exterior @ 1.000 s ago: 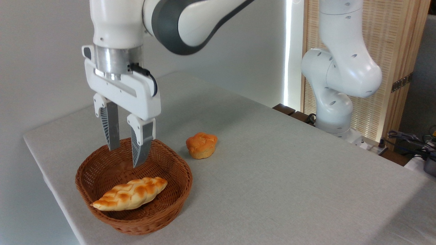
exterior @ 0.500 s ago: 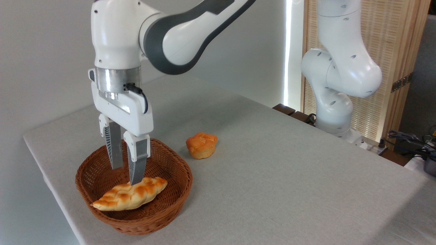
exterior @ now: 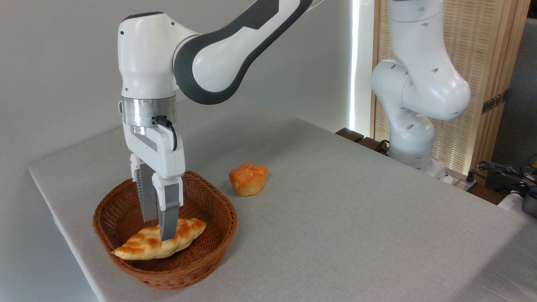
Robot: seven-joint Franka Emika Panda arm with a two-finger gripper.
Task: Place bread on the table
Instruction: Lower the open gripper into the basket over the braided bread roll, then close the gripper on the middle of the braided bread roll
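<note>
The pincer (exterior: 159,230) is lowered into the basket (exterior: 126,264), its fingers set wide apart astride the middle of the bread (exterior: 144,245); they have not closed on it. The bread lies in the basket, not yet on the counter (exterior: 335,201). It is judged light and soft, so a gentle grip across its thick middle is advised. Compared with a second ago, the pincer has been brought down from above the basket. A bun (exterior: 248,179) sits nearby.
</note>
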